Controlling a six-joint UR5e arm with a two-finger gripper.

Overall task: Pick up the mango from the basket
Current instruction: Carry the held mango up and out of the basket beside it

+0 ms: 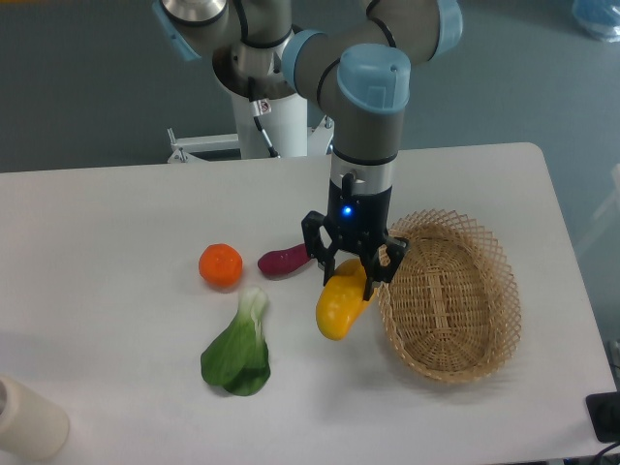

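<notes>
Right now the gripper (351, 272) has its two black fingers pinching the mango (342, 303) by its upper, orange-tinted end, so the fruit hangs tilted with its yellow bulk lower left. It sits just outside the basket (482, 329), beside the left rim, apparently clear of the table (116, 223), though I can't be sure of a gap. I'd judge the pick done. The fingers hide the fruit's top; the purple vegetable (284, 260) is partly tucked behind them
</notes>
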